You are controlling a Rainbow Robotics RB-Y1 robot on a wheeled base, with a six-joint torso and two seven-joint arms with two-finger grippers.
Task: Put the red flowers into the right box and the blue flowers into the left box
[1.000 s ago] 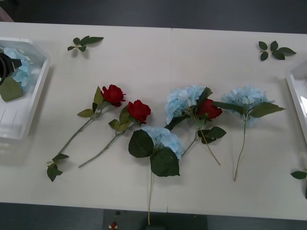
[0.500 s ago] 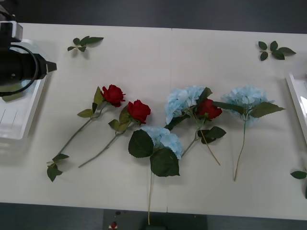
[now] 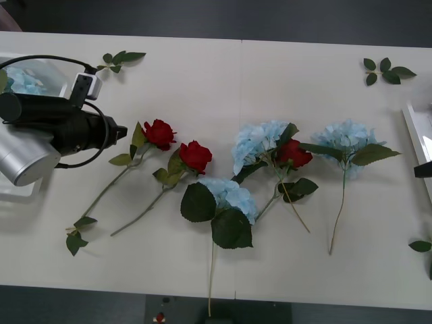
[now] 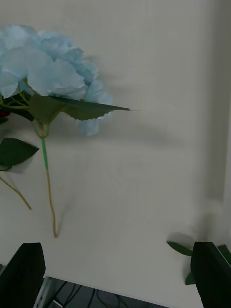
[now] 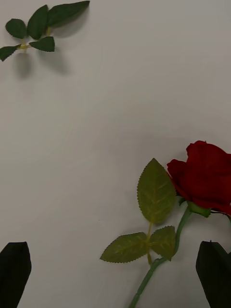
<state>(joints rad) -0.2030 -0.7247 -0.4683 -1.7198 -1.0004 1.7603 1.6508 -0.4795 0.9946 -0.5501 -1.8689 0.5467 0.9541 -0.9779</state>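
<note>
Fluffy pale blue flowers (image 3: 344, 140) and tight red flowers (image 3: 160, 133) with thin stems, flat on smooth white table (image 3: 202, 81). Left gripper (image 5: 115, 274) spread wide, empty, beside leftmost rose. Right gripper (image 4: 115, 279) parted, near table's right edge by right box (image 3: 418, 135). Left box (image 3: 40, 71) holding one blue cluster

Right box (image 3: 413, 128) cut by edge — left box (image 3: 50, 67) behind arm.

White table (image 3: 202, 74) carries red flowers (image 3: 196, 156); blue flowers (image 3: 233, 196); leaf sprigs (image 3: 119, 60); both boxes.
</note>
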